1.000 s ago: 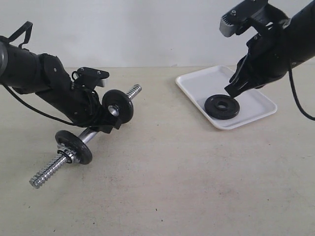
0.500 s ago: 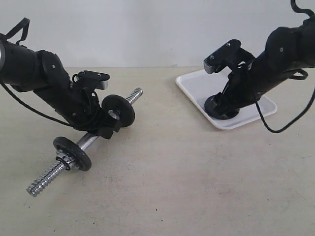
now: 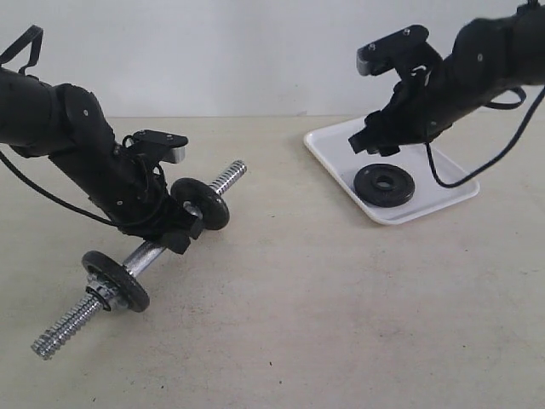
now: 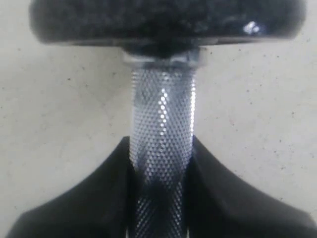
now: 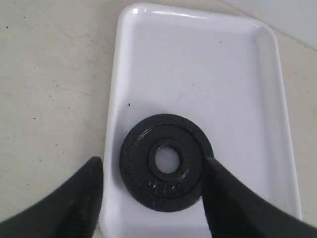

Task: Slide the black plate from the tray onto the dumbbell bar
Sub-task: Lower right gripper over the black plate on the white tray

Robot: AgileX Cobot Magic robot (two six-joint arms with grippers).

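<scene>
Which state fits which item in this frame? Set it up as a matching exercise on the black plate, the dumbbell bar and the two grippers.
Items:
1. black plate
2. dumbbell bar
3. right gripper
4. left gripper

States:
A. shut on the knurled middle of the bar
B. lying flat in the tray
C. open, above the tray
D. chrome, slanting, one end higher than the other

Pairs: 1-B, 2-D, 3-C, 4-A
</scene>
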